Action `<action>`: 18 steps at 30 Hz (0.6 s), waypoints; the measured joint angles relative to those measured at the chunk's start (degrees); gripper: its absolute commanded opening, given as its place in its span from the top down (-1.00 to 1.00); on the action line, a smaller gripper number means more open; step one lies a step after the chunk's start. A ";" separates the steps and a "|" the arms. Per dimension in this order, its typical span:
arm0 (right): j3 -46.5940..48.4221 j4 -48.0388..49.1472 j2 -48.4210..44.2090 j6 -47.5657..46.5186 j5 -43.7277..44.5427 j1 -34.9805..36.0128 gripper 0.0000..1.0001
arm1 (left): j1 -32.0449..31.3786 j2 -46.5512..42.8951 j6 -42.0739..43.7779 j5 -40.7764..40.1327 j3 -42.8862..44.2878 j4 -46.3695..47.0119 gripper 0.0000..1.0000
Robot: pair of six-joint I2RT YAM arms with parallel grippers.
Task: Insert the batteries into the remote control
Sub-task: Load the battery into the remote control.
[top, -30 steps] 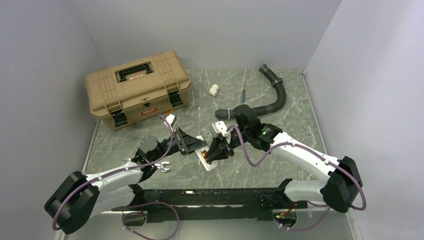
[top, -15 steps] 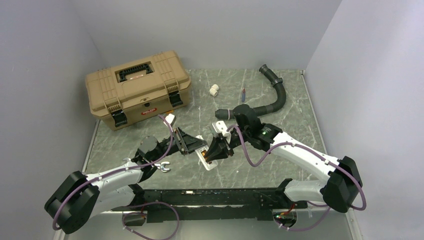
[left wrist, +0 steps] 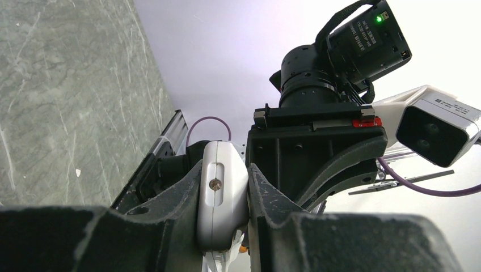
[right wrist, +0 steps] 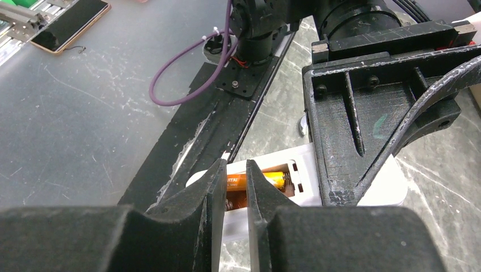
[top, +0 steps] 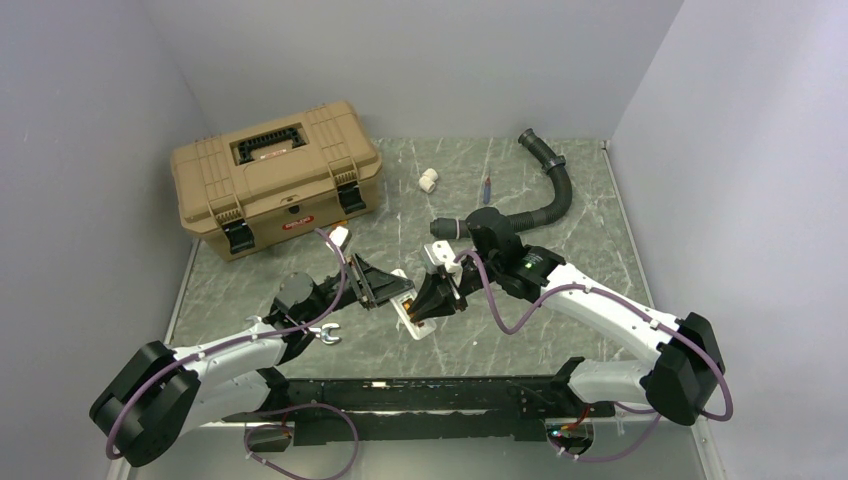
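Note:
The white remote control (top: pixel 413 318) is held off the table between the two arms, its battery recess facing up. My left gripper (top: pixel 393 292) is shut on one end of it; in the left wrist view the remote's rounded end (left wrist: pixel 222 195) is clamped between both fingers. My right gripper (top: pixel 428 306) is at the recess, its fingers shut down to a thin slit. In the right wrist view an orange battery (right wrist: pixel 271 179) lies in the remote's (right wrist: pixel 306 161) recess, crosswise behind my fingertips (right wrist: pixel 218 187). I cannot tell whether the tips touch it.
A tan toolbox (top: pixel 275 175) stands at the back left. A white pipe fitting (top: pixel 428 181), a red-and-blue stick (top: pixel 487 187) and a black ribbed hose (top: pixel 552 195) lie at the back. A silver wrench (top: pixel 326 336) lies by the left arm. A black rail (top: pixel 420 395) runs along the near edge.

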 measured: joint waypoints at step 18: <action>0.90 -1.05 0.39 -0.09 0.22 0.04 0.58 | 0.00 -0.02 -0.04 -0.04 0.00 0.02 1.00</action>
